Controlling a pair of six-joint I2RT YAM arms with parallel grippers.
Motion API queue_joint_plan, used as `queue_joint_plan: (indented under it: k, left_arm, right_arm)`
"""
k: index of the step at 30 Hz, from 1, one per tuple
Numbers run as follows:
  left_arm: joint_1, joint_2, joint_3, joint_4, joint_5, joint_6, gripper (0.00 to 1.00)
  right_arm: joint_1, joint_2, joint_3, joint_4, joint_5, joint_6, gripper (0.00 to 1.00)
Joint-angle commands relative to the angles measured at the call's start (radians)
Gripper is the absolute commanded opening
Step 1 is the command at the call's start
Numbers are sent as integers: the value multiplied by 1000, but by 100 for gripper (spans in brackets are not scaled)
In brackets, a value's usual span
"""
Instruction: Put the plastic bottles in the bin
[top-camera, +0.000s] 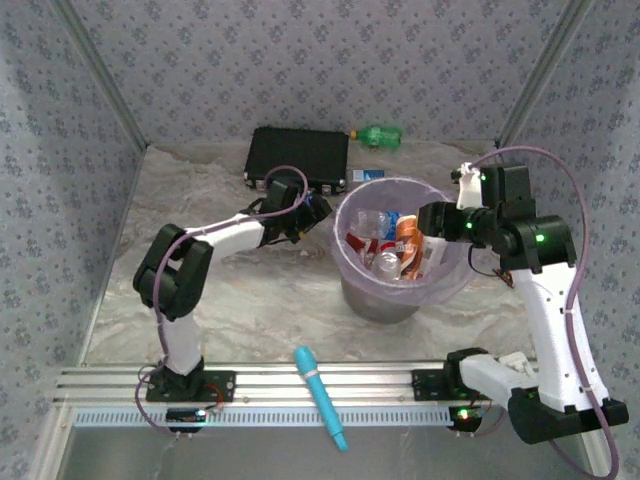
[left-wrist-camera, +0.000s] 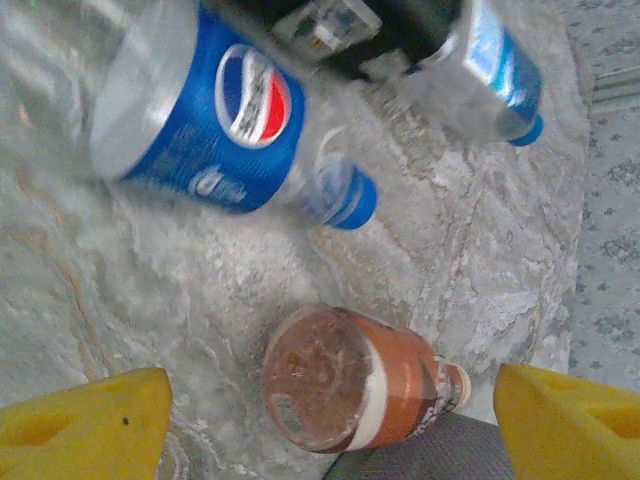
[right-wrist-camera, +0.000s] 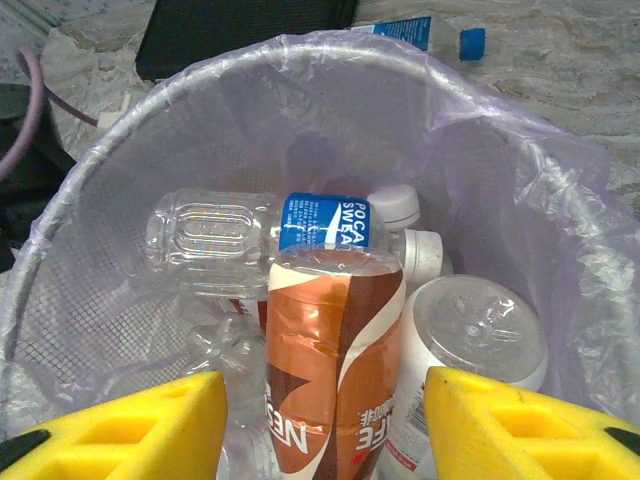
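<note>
Marbled grey tabletop (top-camera: 250, 300) carries the round grey bin with a lilac liner (top-camera: 385, 303), which has several plastic bottles inside and an orange-brown labelled bottle (right-wrist-camera: 335, 350) standing among them. My right gripper (right-wrist-camera: 325, 400) hangs above it, fingers partly apart, clear of that bottle and gripping nothing. My left gripper (left-wrist-camera: 330, 400) gapes wide and empty over a brown plastic bottle (left-wrist-camera: 350, 380) lying on the table near a blue-labelled clear bottle (left-wrist-camera: 220, 110).

Bin (top-camera: 385, 302) w/ lilac bag holds several btls (right-wrist-camera: 215, 240); Pepsi btl (left-wrist-camera: 215, 110), brown btl (left-wrist-camera: 350, 385) lie outside
</note>
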Motion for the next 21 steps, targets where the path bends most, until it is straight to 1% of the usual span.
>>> queue_joint_plan:
  k: [1, 8, 11, 13, 16, 21]
  left_arm:
    - [-31, 1, -23, 105, 10, -133, 89]
    - [-78, 83, -79, 314, 13, -291, 93]
    - [-102, 126, -37, 286, -2, -286, 95]
    - [-107, 151, -26, 293, -12, -301, 93]
    - [-107, 175, -27, 312, -22, -326, 86]
    - [-110, 176, -34, 311, -37, -333, 68]
  right_arm:
    - [-11, -18, -9, -18, -6, -22, 56]
    - [-15, -14, -13, -15, -12, -23, 56]
    - [-20, -18, -11, -21, -6, -28, 56]
    - [-22, -23, -14, -24, -1, -29, 56]
    - [-29, -31, -13, -34, 0, -36, 56]
    - [-47, -37, -22, -35, -6, -40, 56]
